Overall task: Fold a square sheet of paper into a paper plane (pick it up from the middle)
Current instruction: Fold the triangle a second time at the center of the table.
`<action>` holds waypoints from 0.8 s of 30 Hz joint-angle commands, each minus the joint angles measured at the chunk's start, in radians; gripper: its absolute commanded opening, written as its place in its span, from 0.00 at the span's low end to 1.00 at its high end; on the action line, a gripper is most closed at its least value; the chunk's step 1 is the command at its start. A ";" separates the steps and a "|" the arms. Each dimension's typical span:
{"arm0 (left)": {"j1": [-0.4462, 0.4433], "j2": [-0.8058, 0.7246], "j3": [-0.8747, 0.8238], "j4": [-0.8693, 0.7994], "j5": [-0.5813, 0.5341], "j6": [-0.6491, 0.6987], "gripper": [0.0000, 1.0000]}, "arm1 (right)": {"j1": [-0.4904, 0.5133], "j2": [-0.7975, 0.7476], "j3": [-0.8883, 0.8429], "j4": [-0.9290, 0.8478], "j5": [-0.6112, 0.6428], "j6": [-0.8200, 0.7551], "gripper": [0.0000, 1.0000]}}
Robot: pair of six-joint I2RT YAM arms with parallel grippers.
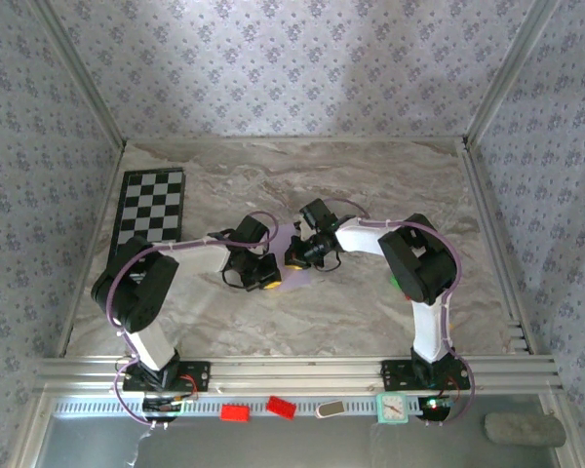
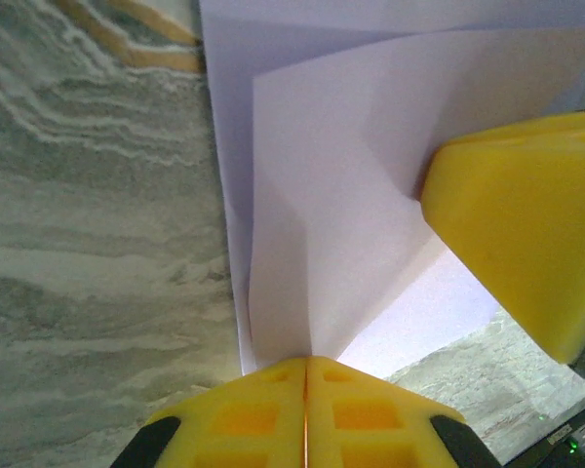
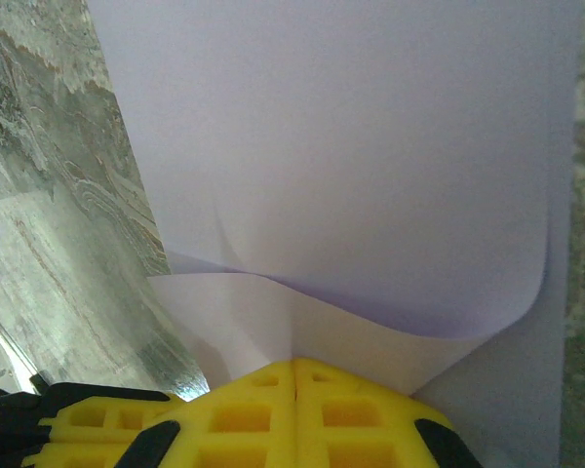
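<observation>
We clamp the square sheet of paper [image 2: 331, 195] in left gripper [image 2: 305, 370] and right gripper [image 3: 292, 372] alike, it stretching toward twelve o'clock from each.

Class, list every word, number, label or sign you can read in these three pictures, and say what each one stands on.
None can be read.
The sheet of paper: blank.
The checkered board: squares only, no writing.
The small teal item on the front rail: its face is too small to read.
</observation>
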 commanded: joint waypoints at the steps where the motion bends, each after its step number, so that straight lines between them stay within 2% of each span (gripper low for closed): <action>1: -0.017 -0.004 -0.014 -0.166 -0.052 0.036 0.08 | -0.006 0.081 -0.030 -0.141 0.131 0.014 0.01; 9: -0.025 -0.073 -0.003 -0.248 -0.110 0.057 0.07 | -0.008 0.082 -0.032 -0.141 0.128 0.024 0.01; 16: -0.025 -0.150 -0.013 -0.071 -0.067 -0.026 0.08 | -0.012 0.084 -0.036 -0.136 0.122 0.035 0.01; 19: -0.026 -0.124 -0.028 0.004 -0.045 -0.061 0.07 | -0.016 0.089 -0.039 -0.129 0.117 0.042 0.01; 24: -0.039 -0.071 -0.020 0.031 -0.029 -0.072 0.07 | -0.018 0.091 -0.039 -0.128 0.110 0.047 0.01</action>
